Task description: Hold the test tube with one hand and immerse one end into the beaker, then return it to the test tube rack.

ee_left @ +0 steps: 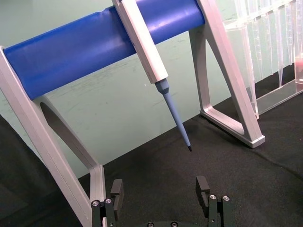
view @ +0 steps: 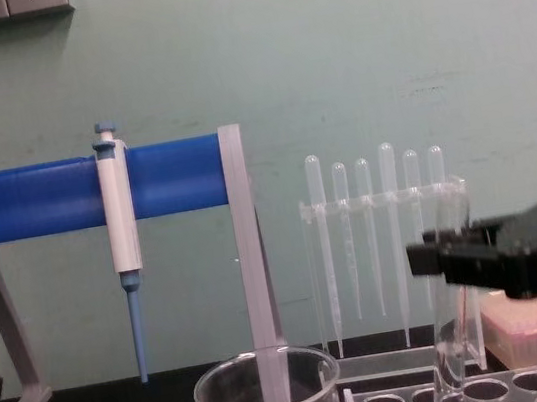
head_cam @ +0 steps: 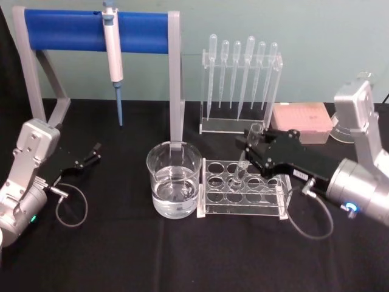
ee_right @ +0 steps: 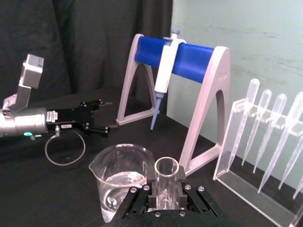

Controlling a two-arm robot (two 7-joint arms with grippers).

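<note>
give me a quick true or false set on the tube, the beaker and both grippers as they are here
1. The right gripper is shut on the test tube. True.
2. The tube's lower end is dipped in the beaker. False: it is at the test tube rack, beside the beaker.
3. The beaker holds clear liquid. True.
4. The left gripper grips the blue-tipped pipette. False: it is open and empty, low at the table's left; the pipette hangs on the blue stand.

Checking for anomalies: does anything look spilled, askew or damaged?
The test tube leans, held by the right end effector, bottom at the rack. The beaker stands upright, nothing spilled. Left end effector parked at left.
</note>
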